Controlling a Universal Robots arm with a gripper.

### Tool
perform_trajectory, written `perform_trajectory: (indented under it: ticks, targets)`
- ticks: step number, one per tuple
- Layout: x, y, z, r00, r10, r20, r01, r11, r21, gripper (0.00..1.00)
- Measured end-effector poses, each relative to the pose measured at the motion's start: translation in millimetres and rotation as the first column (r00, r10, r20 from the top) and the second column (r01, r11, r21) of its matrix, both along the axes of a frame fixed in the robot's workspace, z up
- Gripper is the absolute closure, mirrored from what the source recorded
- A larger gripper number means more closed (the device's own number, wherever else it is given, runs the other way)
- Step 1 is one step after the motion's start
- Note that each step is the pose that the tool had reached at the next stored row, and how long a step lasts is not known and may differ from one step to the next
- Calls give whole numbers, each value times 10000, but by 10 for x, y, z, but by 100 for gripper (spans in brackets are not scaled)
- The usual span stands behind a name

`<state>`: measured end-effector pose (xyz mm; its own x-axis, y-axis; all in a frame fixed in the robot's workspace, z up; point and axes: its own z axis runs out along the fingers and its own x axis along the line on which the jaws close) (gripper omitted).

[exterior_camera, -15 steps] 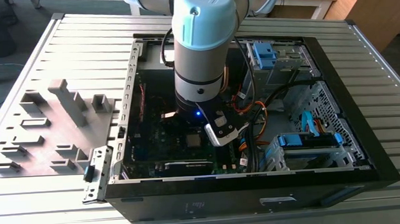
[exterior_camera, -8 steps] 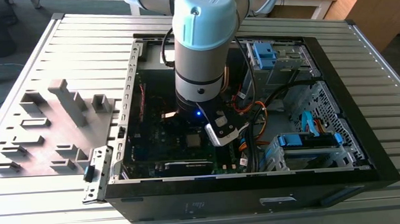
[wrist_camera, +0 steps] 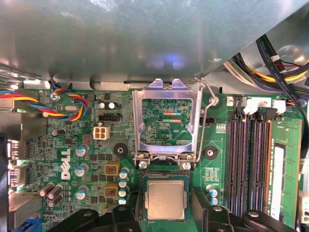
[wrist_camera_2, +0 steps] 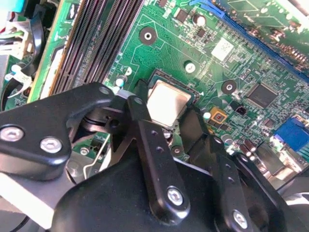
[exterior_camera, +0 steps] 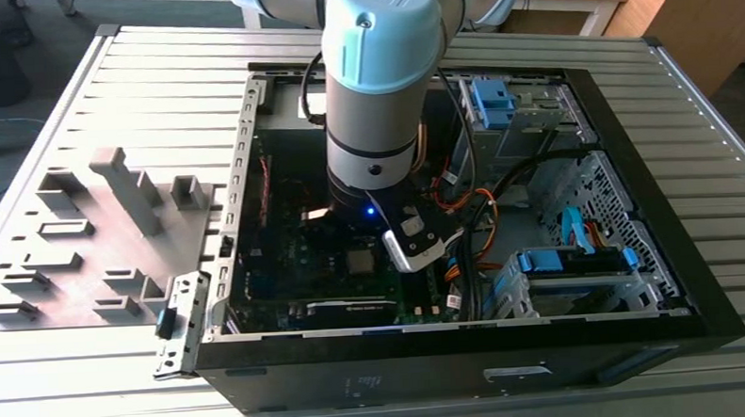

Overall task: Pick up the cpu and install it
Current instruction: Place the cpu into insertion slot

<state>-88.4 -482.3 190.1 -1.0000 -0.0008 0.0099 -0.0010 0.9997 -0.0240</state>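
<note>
The cpu [wrist_camera: 165,200], a small square chip with a silver-grey metal top, lies flat in the dark socket frame on the green motherboard [wrist_camera: 72,145]. My gripper [wrist_camera: 166,215] hangs right over it, jaws open, with one black finger [wrist_camera: 126,215] on each side of the socket and a narrow gap to the chip's edges. In the second wrist view the cpu [wrist_camera_2: 166,100] lies between the fingers [wrist_camera_2: 137,116] of the gripper [wrist_camera_2: 164,115]. The socket's metal load plate [wrist_camera: 164,94] stands swung open beside the chip, and its wire lever [wrist_camera: 204,121] is raised.
The arm [exterior_camera: 375,105] reaches down into the open black computer case [exterior_camera: 480,359] on a slatted metal table. Memory slots [wrist_camera: 251,164] run close beside the socket. Bundled cables [exterior_camera: 467,214] and blue drive bays [exterior_camera: 576,256] lie toward the exterior view's right. A grey fixture tray [exterior_camera: 84,240] sits outside the case, toward the exterior view's left.
</note>
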Motion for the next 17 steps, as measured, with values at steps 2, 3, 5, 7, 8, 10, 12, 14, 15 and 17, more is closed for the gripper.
perform_trajectory:
  ticks: [2, 3, 5, 7, 8, 10, 12, 14, 15, 17]
  targets:
    - [1, 0, 1, 10000, 2, -1, -2, 10000, -3, 54]
    - [1, 0, 1, 10000, 1, -2, -1, 10000, -2, 54]
    - [2, 0, 1, 10000, 0, -1, 0, 10000, -2, 55]
    - [2, 0, 0, 10000, -1, -1, 1, 10000, -1, 55]
    - [2, 0, 0, 10000, 0, -1, 0, 10000, -1, 55]
    - [3, 0, 0, 10000, 0, -1, 0, 10000, 0, 55]
    - [4, 0, 0, 10000, -1, 0, 1, 10000, 0, 55]
    - [5, 0, 0, 10000, 0, -1, 0, 10000, 0, 55]
    - [5, 0, 0, 10000, 0, -1, 0, 10000, 0, 55]
    - [6, 0, 0, 10000, 0, -1, 0, 10000, 0, 55]
